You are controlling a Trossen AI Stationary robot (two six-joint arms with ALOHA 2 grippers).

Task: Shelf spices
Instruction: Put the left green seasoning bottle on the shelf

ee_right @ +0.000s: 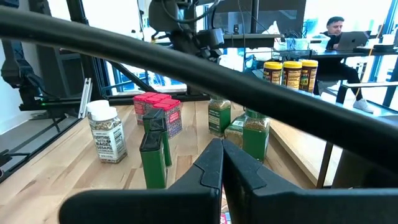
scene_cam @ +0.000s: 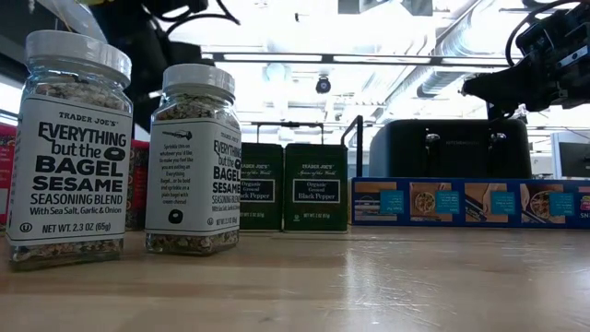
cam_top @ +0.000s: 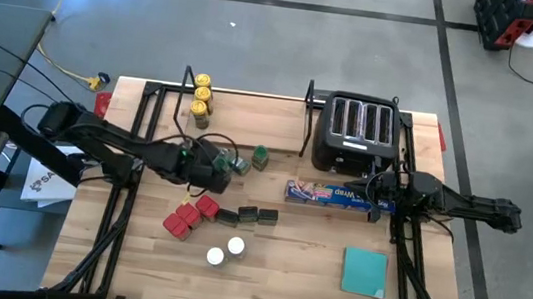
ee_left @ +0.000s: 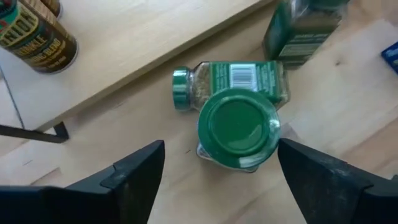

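three jars [cam_top: 201, 99] in the shelf's [cam_top: 250, 117] left end, toaster [cam_top: 357, 133] right of it, wrap box [cam_top: 330, 194] before the toaster, two white-capped jars [cam_top: 225, 251] nearest the tabletop's [cam_top: 273, 271] front edge

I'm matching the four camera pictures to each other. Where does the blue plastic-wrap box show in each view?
High view: blue plastic-wrap box lies right of centre, just in front of the black toaster.
Low view: box at the right, before the toaster.
Left wrist view: only a blue corner at the right edge, probably the box.
Right wrist view: not identifiable.
Shared landmark: the toaster.
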